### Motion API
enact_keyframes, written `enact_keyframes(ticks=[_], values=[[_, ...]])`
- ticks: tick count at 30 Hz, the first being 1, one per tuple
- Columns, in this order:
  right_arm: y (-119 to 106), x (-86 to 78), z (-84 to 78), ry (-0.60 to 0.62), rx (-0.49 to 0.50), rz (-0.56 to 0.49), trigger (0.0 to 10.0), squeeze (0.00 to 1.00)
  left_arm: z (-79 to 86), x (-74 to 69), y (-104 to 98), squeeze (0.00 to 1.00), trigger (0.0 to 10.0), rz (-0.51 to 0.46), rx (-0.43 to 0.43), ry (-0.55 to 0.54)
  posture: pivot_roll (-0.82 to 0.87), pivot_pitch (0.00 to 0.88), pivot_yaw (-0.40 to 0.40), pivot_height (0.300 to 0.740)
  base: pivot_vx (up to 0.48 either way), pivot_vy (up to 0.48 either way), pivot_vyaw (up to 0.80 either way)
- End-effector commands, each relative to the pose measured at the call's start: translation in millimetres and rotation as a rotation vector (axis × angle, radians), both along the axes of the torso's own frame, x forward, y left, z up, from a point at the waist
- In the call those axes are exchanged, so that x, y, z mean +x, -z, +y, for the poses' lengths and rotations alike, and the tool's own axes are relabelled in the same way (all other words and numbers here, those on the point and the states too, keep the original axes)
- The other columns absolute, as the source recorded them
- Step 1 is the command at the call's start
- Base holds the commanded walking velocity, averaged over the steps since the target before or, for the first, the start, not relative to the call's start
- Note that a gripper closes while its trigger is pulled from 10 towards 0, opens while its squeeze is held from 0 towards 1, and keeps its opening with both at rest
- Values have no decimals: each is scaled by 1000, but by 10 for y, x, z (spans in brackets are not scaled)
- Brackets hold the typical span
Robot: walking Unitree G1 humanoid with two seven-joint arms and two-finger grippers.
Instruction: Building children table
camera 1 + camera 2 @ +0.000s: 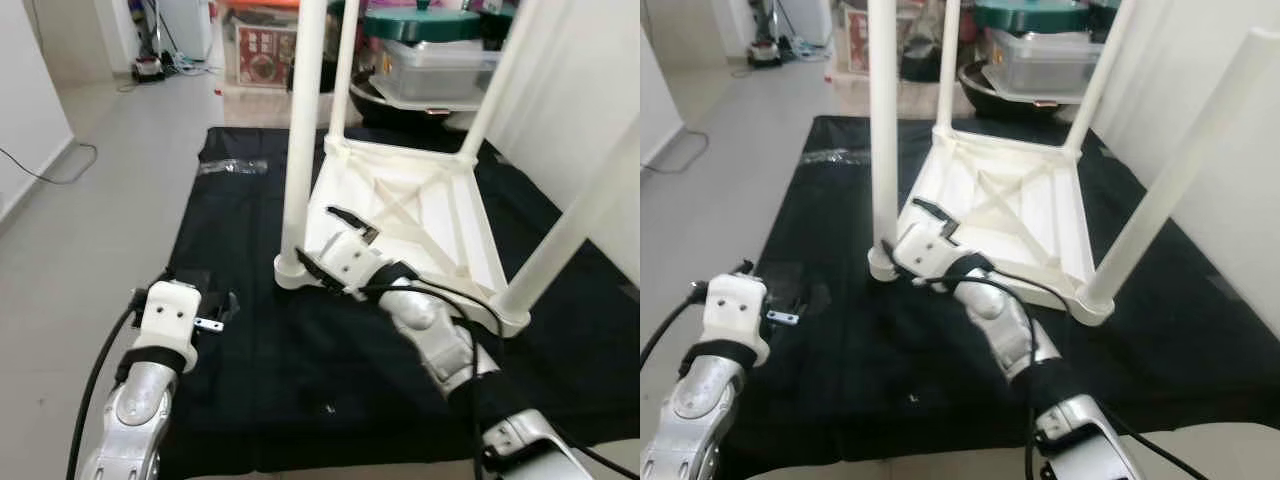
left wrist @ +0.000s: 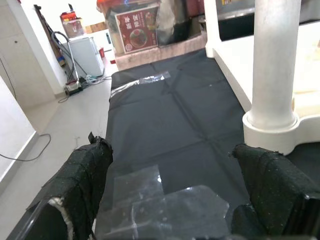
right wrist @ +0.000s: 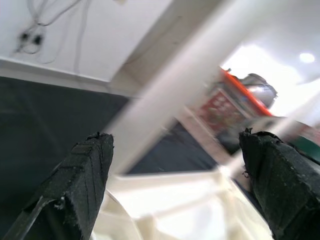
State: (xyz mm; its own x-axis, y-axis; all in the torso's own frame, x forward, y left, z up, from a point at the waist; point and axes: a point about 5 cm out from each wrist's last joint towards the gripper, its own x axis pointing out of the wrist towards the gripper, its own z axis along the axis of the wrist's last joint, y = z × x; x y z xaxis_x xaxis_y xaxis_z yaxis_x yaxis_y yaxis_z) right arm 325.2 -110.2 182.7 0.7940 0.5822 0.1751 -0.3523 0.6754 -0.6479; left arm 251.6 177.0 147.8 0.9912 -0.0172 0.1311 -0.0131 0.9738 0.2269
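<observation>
Standing inverted: one table [image 1: 400,215], four legs.

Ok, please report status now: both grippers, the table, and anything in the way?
Right gripper open over upturned white table, near front-left leg. Left gripper open, low over black mat. Clear plastic wrap under left gripper.

Both eye views are looking forward and down from the head, sharing the upturned white table [image 1: 400,215] on the black mat [image 1: 250,340]. Left wrist view is sitting low over the mat, facing along it toward the table's near leg [image 2: 272,65]. Right wrist view is sitting close, tilting up past another leg [image 3: 170,100].
</observation>
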Motion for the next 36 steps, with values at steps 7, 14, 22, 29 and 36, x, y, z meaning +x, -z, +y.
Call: enact_keyframes(ticks=[7, 14, 22, 29, 36], values=[[-995, 106, -669, 418, 254, -459, 10000, 0, -72, 58, 21, 0, 10000, 13, -11, 55, -9, 0, -32, 740, 0, 0, 0], [-1392, 163, -956, 595, 219, -617, 10000, 0, -58, 51, 40, 0, 10000, 17, -1, 59, 7, 0, -48, 740, 0, 0, 0], [-1926, -54, -1348, 796, 246, -877, 10000, 0, -56, 16, 68, 0, 10000, 17, -11, 39, 14, 0, -65, 740, 0, 0, 0], [-1309, 124, -583, 386, 281, -530, 10000, 0, -94, 50, 52, 0, 10000, 14, 0, 62, 23, 0, -66, 740, 0, 0, 0], [-1114, -94, 37, 8, 346, -403, 10000, 0, -126, 49, 65, 0, 10000, 21, 5, 73, 26, 0, -62, 740, 0, -343, 0]])
